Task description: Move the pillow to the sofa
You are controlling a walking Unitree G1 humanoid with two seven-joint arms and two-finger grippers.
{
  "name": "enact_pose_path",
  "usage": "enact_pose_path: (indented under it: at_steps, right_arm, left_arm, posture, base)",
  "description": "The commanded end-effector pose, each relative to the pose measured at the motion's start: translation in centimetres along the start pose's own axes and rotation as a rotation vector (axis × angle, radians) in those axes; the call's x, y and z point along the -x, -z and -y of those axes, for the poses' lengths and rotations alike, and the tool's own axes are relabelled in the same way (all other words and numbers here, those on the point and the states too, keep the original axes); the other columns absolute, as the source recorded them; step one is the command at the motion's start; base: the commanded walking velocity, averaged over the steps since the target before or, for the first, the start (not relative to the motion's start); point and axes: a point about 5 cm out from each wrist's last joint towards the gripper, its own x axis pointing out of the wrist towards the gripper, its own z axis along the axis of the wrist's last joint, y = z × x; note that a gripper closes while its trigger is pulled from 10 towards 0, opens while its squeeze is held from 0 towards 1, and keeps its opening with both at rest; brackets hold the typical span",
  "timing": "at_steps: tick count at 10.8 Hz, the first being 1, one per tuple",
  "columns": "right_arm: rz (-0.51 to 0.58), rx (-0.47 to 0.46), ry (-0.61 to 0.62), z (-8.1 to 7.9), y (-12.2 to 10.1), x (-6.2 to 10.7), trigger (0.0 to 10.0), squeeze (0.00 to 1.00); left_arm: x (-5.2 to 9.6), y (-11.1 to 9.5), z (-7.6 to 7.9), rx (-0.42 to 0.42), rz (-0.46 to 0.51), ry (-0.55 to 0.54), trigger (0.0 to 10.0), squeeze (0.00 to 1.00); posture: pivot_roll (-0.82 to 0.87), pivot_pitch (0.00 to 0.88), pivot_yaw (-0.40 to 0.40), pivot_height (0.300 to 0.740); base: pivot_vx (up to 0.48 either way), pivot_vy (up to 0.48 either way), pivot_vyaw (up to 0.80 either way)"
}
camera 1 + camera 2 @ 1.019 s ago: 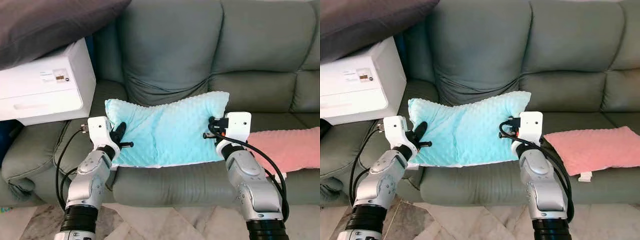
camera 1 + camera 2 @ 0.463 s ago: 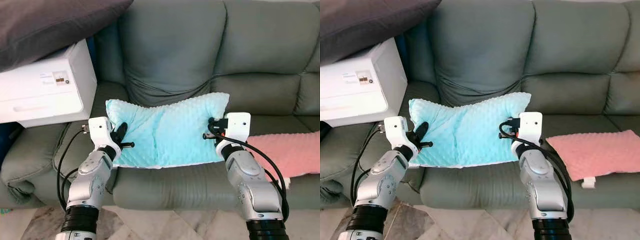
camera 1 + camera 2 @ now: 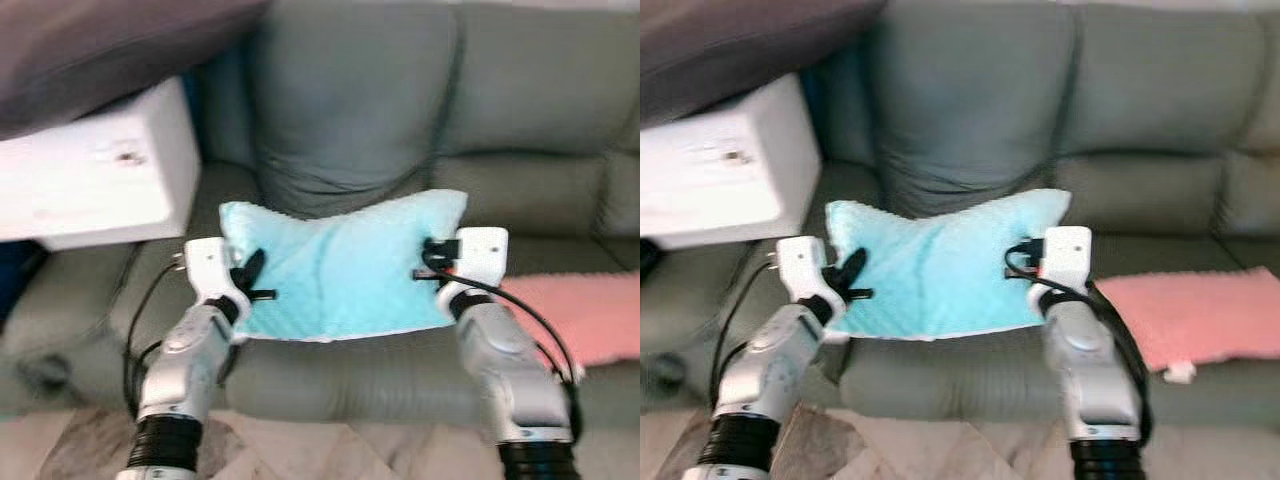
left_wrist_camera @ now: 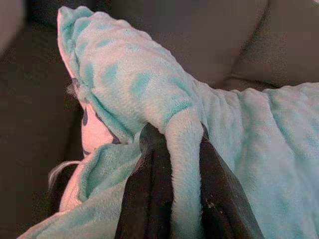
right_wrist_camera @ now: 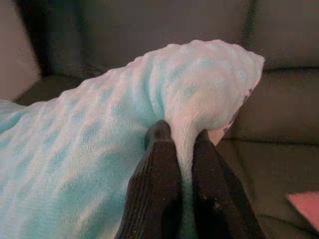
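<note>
The pillow, a light blue one with a bumpy plush cover, is held between both grippers well clear of the sofa seat. The left gripper is closed on a fold of the cover at the pillow's left edge, with the plush pinched between its two black fingers, and the right gripper is closed in the same way on a fold at the right edge, under the upper right corner. So the pillow's long axis runs from side to side between the two arms, which stand about equally near to it. It hangs a little in the middle, and its lower edge is free, well above the seat cushion. The backrest lies straight behind the pillow, so I judge that the coming move is a lowering or push forward, then opening both grippers. On the seat to the right lies a pink pillow, apart from the blue one. A white box rests on the left armrest; its contents are hidden.
</note>
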Motion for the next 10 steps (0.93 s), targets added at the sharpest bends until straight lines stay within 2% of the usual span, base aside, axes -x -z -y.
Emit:
enact_pose_path:
  at_steps: [1, 4, 9, 10]
  right_arm:
    - [0.044, 0.006, -0.015, -0.2, -1.04, 0.08, 10.0, 0.0]
    - [0.039, 0.005, -0.015, -0.23, -0.96, 0.07, 10.0, 0.0]
    - [0.035, 0.005, -0.015, -0.21, -0.96, 0.09, 10.0, 0.0]
    - [0.04, 0.006, -0.017, -0.22, -1.02, 0.1, 10.0, 0.0]
  left_arm:
    - [0.04, -0.6, 0.58, -0.006, 0.023, 0.038, 10.0, 0.0]
    - [0.12, -0.51, 0.76, -0.008, 0.019, 0.053, 10.0, 0.0]
    - [0.18, -0.48, 0.95, -0.001, 0.02, 0.063, 10.0, 0.0]
    - [0.17, -0.42, 0.75, -0.007, 0.023, 0.034, 10.0, 0.0]
  posture:
    - [-0.25, 0.0, 0.007, 0.74]
    - [-0.25, 0.0, 0.007, 0.74]
    - [-0.25, 0.0, 0.006, 0.74]
    - [-0.25, 0.0, 0.005, 0.74]
  base:
    - [0.319, 0.0, 0.0]
    - [0.36, 0.0, 0.0]
    - [0.399, 0.0, -0.77]
    - [0.0, 0.0, 0.0]
